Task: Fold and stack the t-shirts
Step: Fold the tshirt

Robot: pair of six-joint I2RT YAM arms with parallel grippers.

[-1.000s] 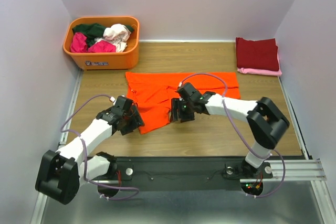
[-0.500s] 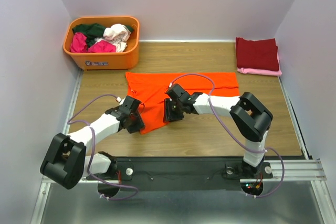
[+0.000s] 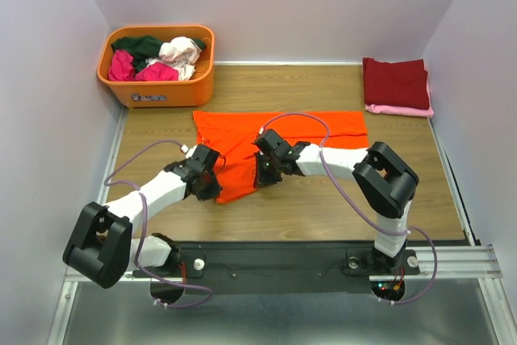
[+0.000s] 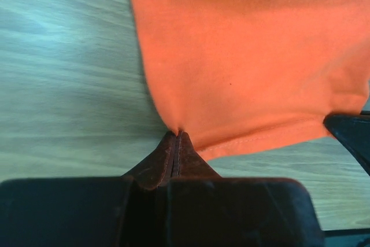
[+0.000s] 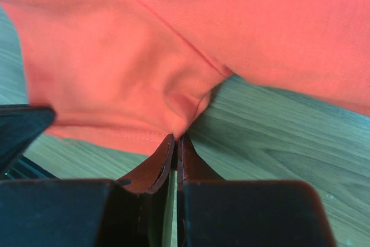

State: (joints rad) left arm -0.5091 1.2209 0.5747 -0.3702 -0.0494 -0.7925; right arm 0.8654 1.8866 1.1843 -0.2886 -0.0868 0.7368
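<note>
While the soft orange shirt (image 3: 234, 143) lies spread and creased on the wood-grain table (image 3: 307, 86), the left gripper (image 3: 216, 191) and right gripper (image 3: 261, 178) each pinch its stitched near hem, both clenched on bunched cloth.

Both arms reach forward, low, wrists converging — left gripper (image 3: 215, 193) and right gripper (image 3: 260, 178) each clamped on orange t-shirt (image 3: 234, 140).

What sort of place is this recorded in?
Probably a robot lab test cell: plain white walls box in a wooden tabletop, left arm and right arm sit on a black base plate, and an orange t-shirt lies near a tub of shirts.
</note>
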